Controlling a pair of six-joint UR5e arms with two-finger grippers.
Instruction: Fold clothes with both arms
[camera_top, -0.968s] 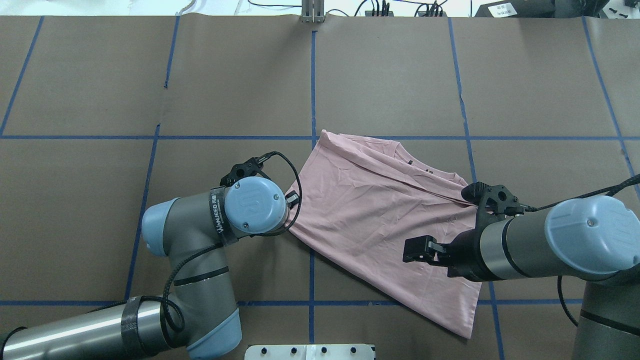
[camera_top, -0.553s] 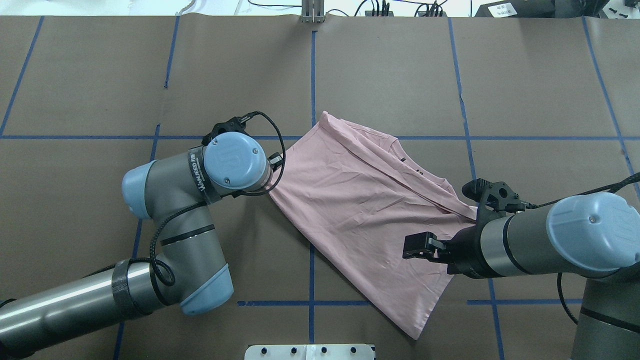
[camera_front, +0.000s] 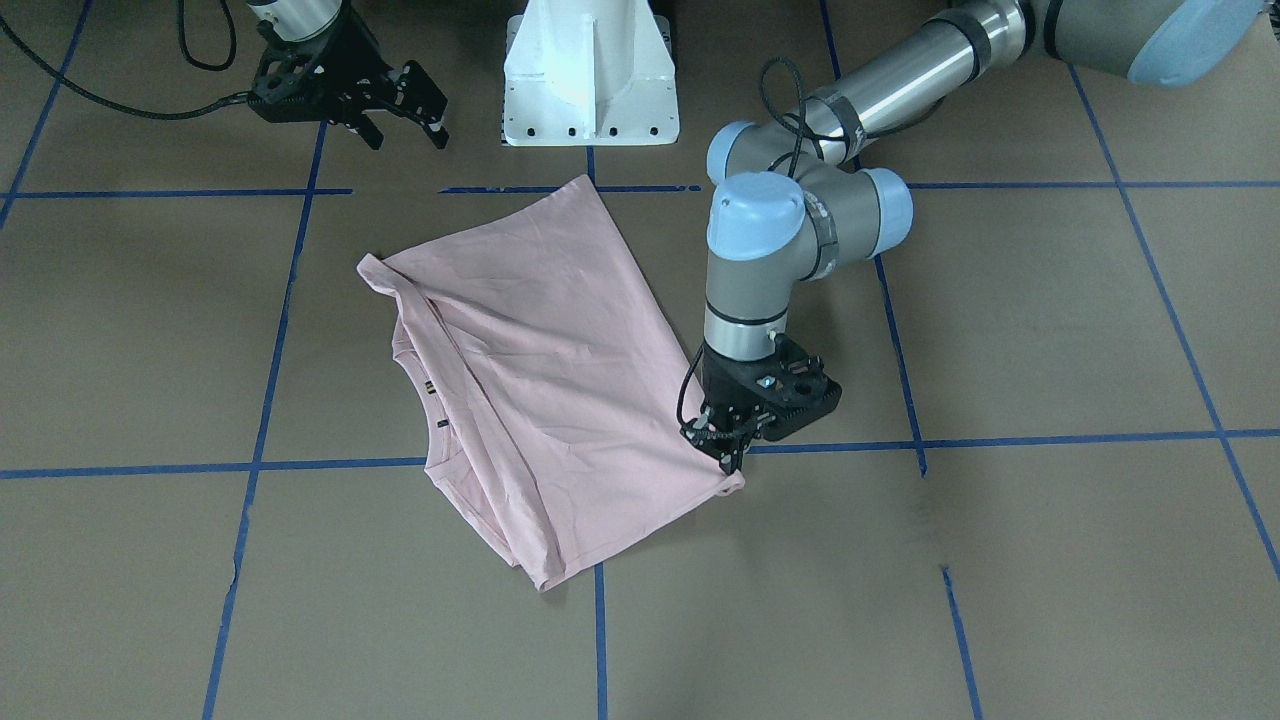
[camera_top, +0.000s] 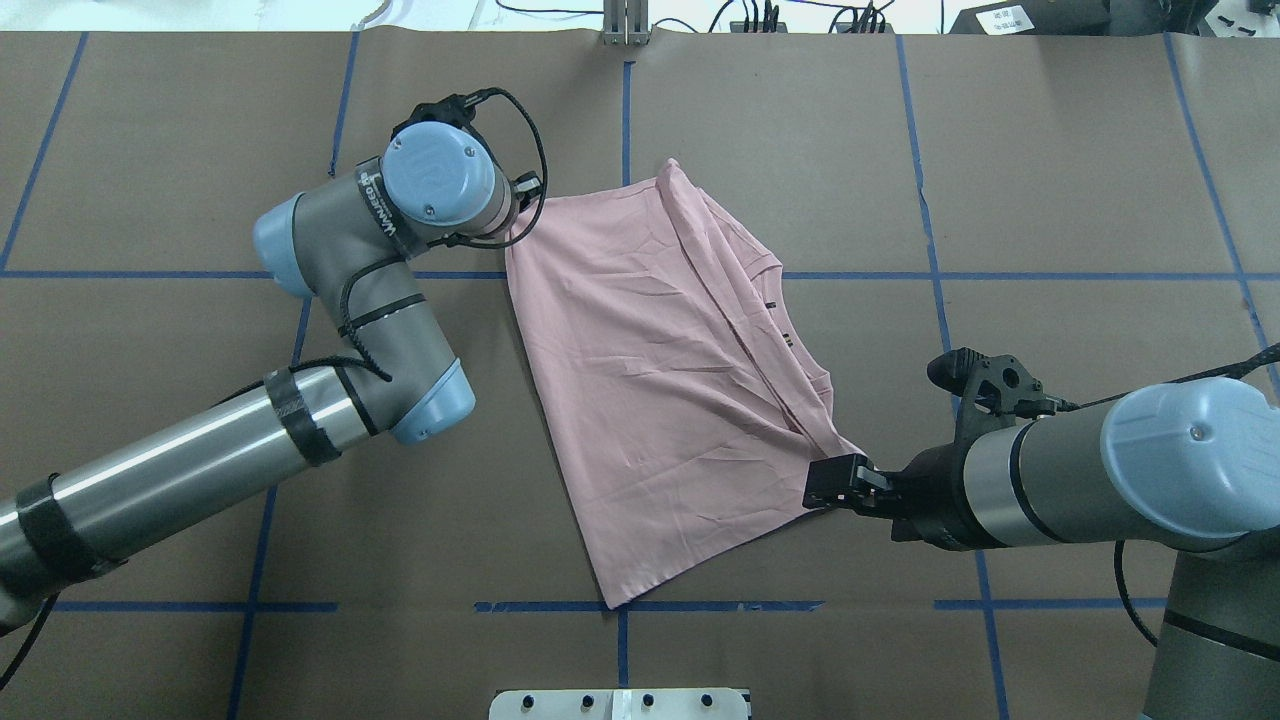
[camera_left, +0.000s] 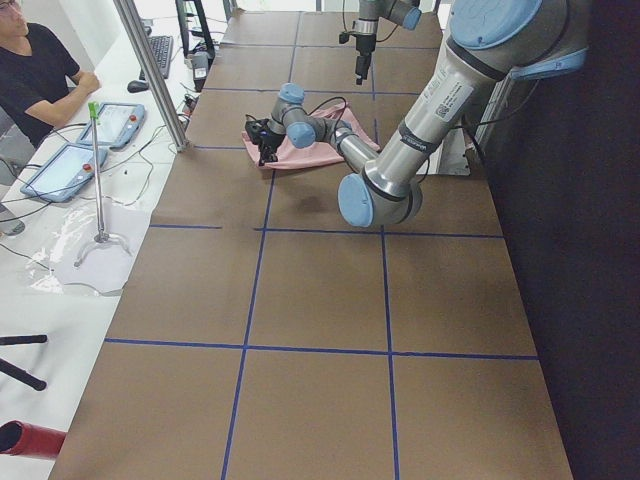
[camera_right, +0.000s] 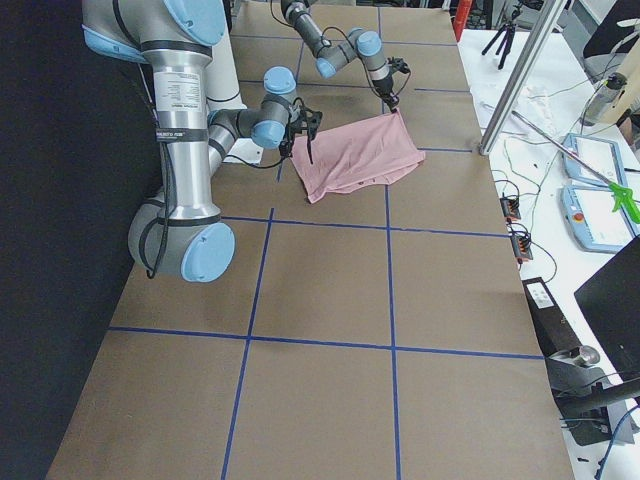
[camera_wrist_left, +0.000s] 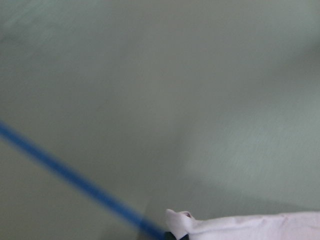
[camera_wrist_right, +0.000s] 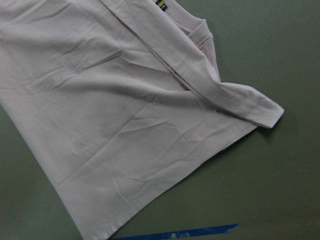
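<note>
The pale pink T-shirt (camera_top: 660, 380) lies partly folded and plain side up on the brown table, its collar (camera_front: 430, 400) showing under a folded flap. My left gripper (camera_front: 728, 455) is shut on a hem corner (camera_wrist_left: 185, 227) at the shirt's far left, low over the table. In the overhead view the wrist (camera_top: 440, 185) hides its fingers. My right gripper (camera_front: 410, 138) hangs open above the table with nothing between its fingers. In the overhead view the right gripper (camera_top: 825, 488) is just beside the sleeve tip (camera_wrist_right: 265, 112). The right wrist view looks down on the shirt (camera_wrist_right: 125, 110).
Blue tape lines (camera_top: 625, 150) grid the brown table cover. The white pedestal base (camera_front: 590, 75) stands at the robot's edge. Cables and plugs (camera_top: 760, 20) lie along the far edge. A seated person (camera_left: 40, 70), tablets and a metal post (camera_left: 150, 70) are beyond the table's far side.
My left gripper has dragged the shirt's corner away from the robot and leftward, swinging the whole shirt with it. The right gripper has stayed nearly still and open, and the shirt has slid out from under it.
</note>
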